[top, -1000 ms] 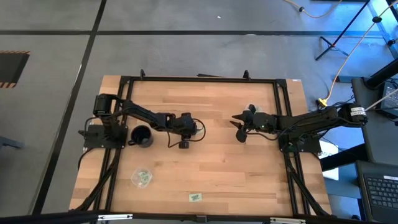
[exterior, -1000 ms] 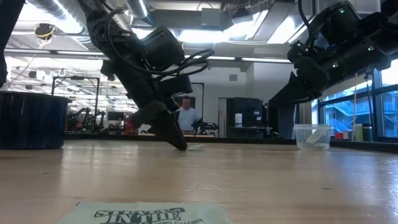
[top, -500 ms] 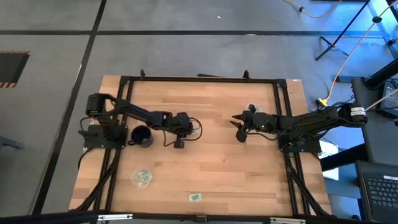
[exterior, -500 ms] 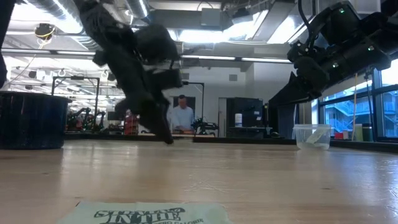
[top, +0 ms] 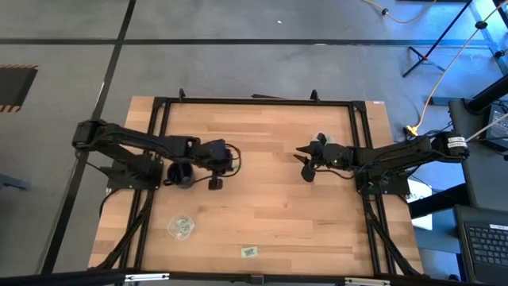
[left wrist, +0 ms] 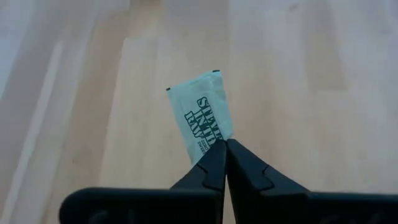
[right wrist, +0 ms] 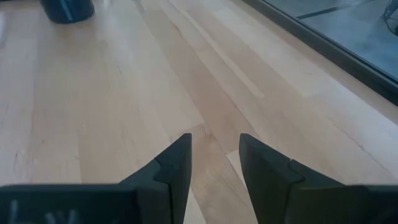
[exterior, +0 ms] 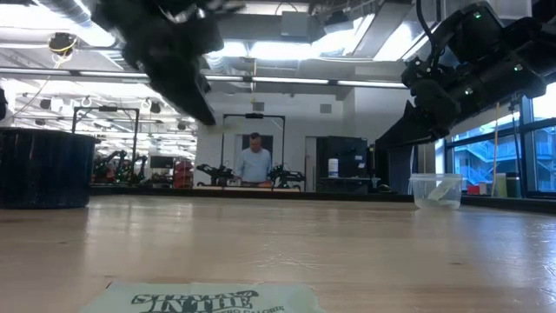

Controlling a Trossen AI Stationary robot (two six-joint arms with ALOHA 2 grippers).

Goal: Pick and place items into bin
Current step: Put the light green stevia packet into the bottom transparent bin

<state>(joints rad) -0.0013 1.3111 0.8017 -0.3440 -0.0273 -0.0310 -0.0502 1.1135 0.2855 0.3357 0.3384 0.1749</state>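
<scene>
On the left, the black cup (top: 180,173) stands near the table's left edge. The left gripper (top: 215,183) hangs just beside it, above the wood, clenched on one green packet (left wrist: 202,122) by its end. To do this step well, I think the arm should bring the packet fully over the clear tub's mouth before letting go, because a thin packet can slide off a rim. A clear tub (top: 181,226) and a second packet (top: 250,252) lie near the front edge. At the right, the right gripper (top: 305,167) waits over mid-table, fingers apart, holding nothing.
</scene>
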